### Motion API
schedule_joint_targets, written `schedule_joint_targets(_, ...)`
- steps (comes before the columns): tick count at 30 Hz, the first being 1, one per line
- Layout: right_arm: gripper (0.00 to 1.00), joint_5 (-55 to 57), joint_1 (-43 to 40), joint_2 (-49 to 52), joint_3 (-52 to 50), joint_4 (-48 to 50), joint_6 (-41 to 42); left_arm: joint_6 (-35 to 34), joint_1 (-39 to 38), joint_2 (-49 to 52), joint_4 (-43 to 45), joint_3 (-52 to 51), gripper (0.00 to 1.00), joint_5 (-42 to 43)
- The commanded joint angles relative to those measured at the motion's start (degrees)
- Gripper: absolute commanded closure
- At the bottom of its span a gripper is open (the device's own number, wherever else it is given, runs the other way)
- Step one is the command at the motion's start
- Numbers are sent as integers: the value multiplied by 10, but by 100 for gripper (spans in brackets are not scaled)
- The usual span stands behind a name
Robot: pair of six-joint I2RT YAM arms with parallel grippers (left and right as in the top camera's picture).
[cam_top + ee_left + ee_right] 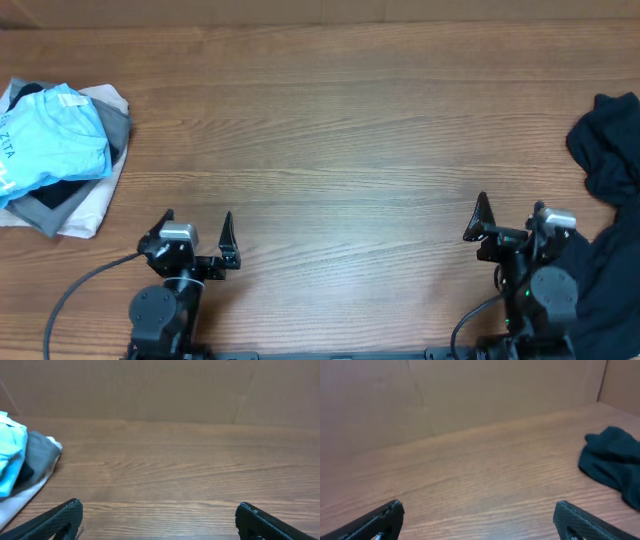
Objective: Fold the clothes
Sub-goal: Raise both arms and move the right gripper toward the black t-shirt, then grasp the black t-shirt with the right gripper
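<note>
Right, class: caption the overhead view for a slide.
With left gripper and right gripper open, black garment lies crumpled right, clothes pile left.

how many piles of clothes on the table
2: a stack topped by a light blue shirt at the left edge; a crumpled black garment at the right edge, partly out of frame.

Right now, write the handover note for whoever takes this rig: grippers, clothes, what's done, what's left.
Left gripper: open, empty, at the near edge of the table.
Right gripper: open, empty, at the near edge, just left of the black garment.
Black garment: crumpled at the table's right edge, running on down beside the right arm.
Pile at far left: light blue shirt on top of grey and white pieces; not this job's.
Done: nothing; the garment is not yet spread or folded.
Left: pull it to the middle, flatten it, fold it.
</note>
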Motion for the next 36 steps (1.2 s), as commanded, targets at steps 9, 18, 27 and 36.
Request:
schedule_joint_targets(9,0,-19,-64,379,311,-265,63,16,3,332,-147,266,0,35)
schedule_joint_targets(18,0,52,-112,530,337,-316,172,16,3,410,-199,322,0,41)
schedule_joint_targets(27,20,67,-240,680,315,-333,216,15,3,410,-200,322,0,41)
schedule_joint_targets(36,26,68,-324,773,307,-299,226,15,3,410,-200,322,0,41)
